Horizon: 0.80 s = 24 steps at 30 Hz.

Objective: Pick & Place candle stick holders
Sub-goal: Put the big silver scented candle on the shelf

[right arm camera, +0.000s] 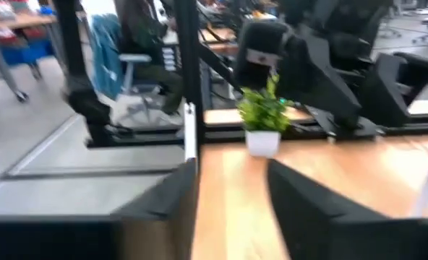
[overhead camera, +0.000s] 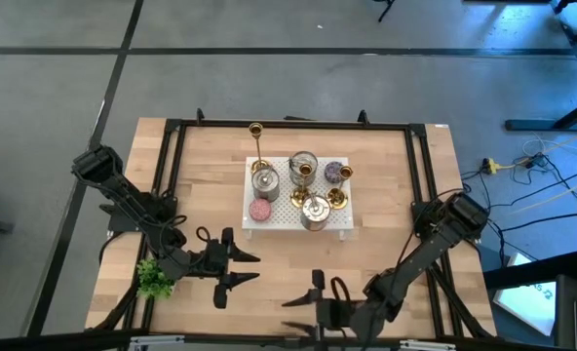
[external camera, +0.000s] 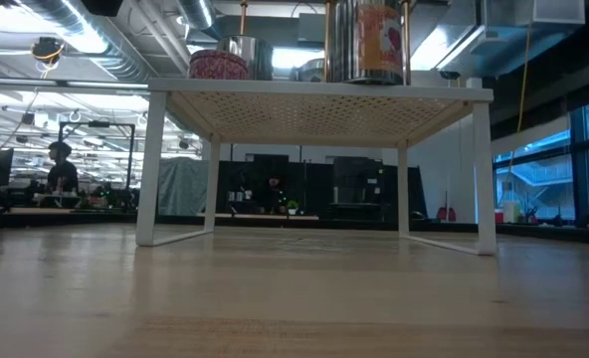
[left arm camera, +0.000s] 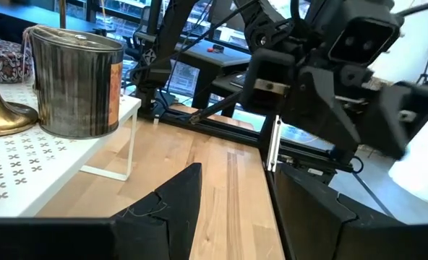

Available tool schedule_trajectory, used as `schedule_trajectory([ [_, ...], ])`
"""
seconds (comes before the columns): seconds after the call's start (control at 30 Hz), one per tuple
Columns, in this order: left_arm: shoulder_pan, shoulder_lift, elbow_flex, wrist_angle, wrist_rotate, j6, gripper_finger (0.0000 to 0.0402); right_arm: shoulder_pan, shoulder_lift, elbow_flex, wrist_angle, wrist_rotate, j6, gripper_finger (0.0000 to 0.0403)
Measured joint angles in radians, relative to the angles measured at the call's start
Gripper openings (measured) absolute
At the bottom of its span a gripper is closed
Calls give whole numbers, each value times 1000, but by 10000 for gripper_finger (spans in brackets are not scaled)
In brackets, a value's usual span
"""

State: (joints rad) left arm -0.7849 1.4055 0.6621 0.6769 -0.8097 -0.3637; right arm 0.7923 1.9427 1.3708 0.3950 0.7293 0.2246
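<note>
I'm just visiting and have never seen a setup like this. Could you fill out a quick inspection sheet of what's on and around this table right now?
Surface: light wooden table inside a black frame; a white perforated stand sits on it.
Job's things: gold candle stick holders on the stand, a tall one at its far left corner, shorter ones to the right.
Clutter: silver tins, a small pink candle on the stand; small green plant near the left arm.
Grippers: left gripper and right gripper high over the near table, both with jaws apart, holding nothing.
Cables: yellow and white leads on the floor to the right.
Surroundings: grey floor; people at desks beyond.
</note>
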Motion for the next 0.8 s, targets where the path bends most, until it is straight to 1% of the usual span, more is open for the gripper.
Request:
schedule_trajectory([
  [0.13,0,0,0,0,0,0,173,-15,0,0,-97,9,-1,47],
  [0.17,0,0,0,0,0,0,173,-20,-1,0,-125,15,0,24],
  [0.2,0,0,0,0,0,0,173,-22,-3,0,-160,43,14,14],
  [0.23,0,0,0,0,0,0,173,-26,-6,0,-198,81,49,10],
  [0.27,0,0,0,0,0,0,173,-31,-9,0,-234,94,83,8],
  [0.37,0,0,0,0,5,0,173,-42,-16,0,-307,59,147,6],
  [0.43,0,0,0,0,6,0,173,-46,-18,0,-338,26,162,6],
  [0.5,0,0,0,0,6,0,173,-57,-18,0,-354,-85,177,6],
  [0.6,0,0,0,0,6,1,173,-89,-18,0,-352,-333,214,6],
  [0.67,1,0,0,0,6,0,173,-104,-17,0,-346,-431,214,5],
  [0.73,1,0,0,0,6,0,173,-108,-16,0,-325,-447,172,5],
  [0.8,1,0,0,0,7,0,173,-96,-16,0,-298,-400,112,5],
])
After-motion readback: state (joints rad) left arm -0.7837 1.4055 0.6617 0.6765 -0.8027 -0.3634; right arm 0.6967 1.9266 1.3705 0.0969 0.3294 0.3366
